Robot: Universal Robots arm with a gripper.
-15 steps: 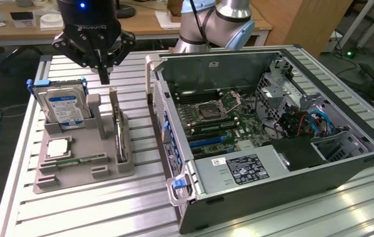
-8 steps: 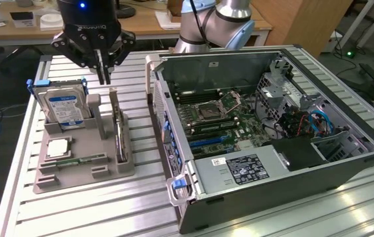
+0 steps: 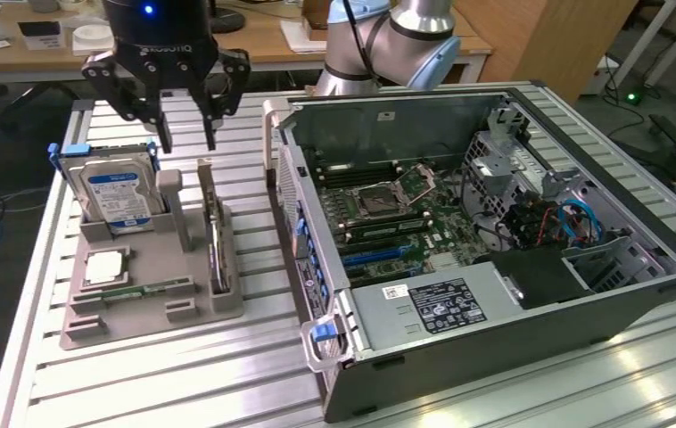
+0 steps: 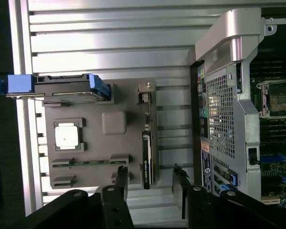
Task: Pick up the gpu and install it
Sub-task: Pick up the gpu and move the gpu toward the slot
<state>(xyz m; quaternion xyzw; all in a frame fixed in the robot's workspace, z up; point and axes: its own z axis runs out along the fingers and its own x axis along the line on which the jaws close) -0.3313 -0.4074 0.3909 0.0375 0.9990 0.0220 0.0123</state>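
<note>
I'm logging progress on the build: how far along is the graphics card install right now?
Nothing looks done yet. The thin black card with a metal bracket stands on edge in its grey tray. In hand: the claw hangs open and empty above that tray. Left: the pickup and seating it in the open computer case.

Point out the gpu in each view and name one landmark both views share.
Exterior view: the gpu stands on edge in the grey holder, on the exterior view's left of the computer case.
Wrist view: the gpu is the thin dark strip in that holder, between the silver chip and the case.
Shared landmark: the square silver chip lying flat in the holder.
</note>
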